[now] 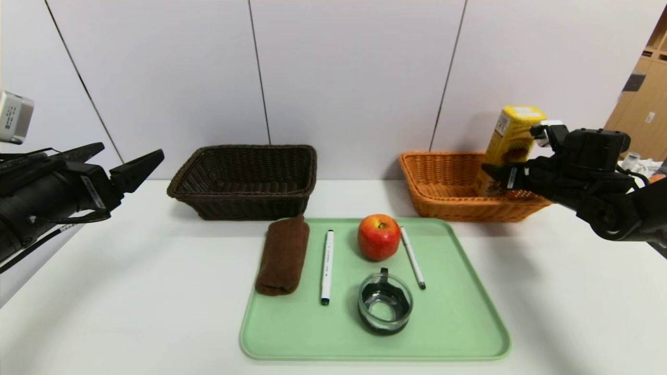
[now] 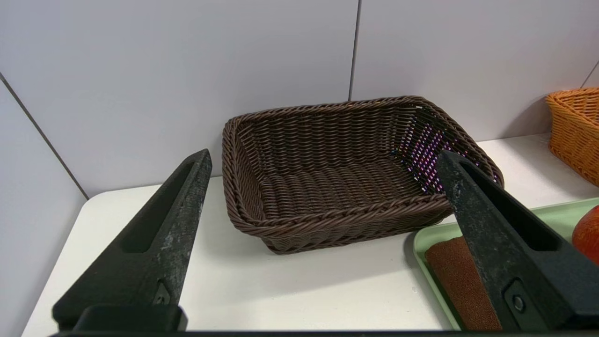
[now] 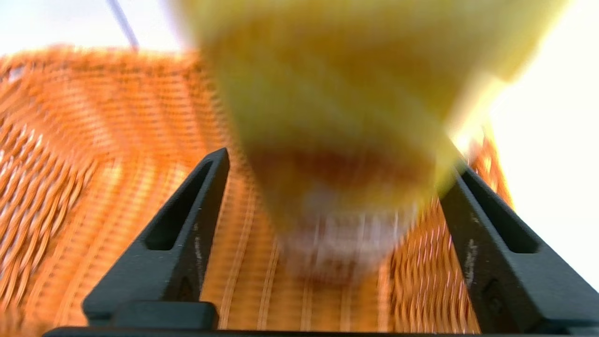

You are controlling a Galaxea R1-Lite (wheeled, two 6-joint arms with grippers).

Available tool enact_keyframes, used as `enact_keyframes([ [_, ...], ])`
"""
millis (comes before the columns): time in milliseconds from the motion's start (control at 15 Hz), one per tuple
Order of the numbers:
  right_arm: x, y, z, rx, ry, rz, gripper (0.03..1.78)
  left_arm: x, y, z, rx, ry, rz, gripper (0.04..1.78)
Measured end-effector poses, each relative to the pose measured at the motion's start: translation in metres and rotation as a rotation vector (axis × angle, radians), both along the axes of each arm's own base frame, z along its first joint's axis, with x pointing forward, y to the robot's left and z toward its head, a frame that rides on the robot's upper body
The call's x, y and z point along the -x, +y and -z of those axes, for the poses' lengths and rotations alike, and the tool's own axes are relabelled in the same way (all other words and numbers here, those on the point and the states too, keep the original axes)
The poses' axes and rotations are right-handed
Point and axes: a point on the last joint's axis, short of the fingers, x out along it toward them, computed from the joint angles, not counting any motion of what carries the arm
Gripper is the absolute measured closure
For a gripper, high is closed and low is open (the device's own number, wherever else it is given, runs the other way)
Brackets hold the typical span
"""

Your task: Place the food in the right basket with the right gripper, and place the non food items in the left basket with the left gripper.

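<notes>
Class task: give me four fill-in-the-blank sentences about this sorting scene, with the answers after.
1. The yellow box stands in the ____ basket.
2. The apple rests on the ____ tray.
3. The dark brown basket is ____.
4. The tray holds ____ pens.

Answers: orange; green; empty; two

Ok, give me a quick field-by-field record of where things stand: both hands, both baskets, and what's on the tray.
right hand: open, fingers either side of the yellow box over the orange basket
yellow box: tilted, lower end down in the orange basket
left hand: open, holding nothing, left of the brown basket
brown basket: nothing inside
green tray: brown cloth, two pens, apple, glass cup
food left to sort: apple
</notes>
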Motion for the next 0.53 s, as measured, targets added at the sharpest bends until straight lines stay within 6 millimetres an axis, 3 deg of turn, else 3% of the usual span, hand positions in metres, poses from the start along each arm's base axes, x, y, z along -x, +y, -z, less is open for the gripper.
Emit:
enact_keyframes([
  [267, 0.024, 0.002, -0.003, -0.005, 0.051, -0.003, 0.23, 0.000, 0.000, 0.000, 0.000, 0.000, 0.000, 0.13],
  [533, 0.059, 0.010, -0.029, -0.014, 0.086, -0.020, 0.18, 0.000, 0.000, 0.000, 0.000, 0.001, 0.000, 0.13],
])
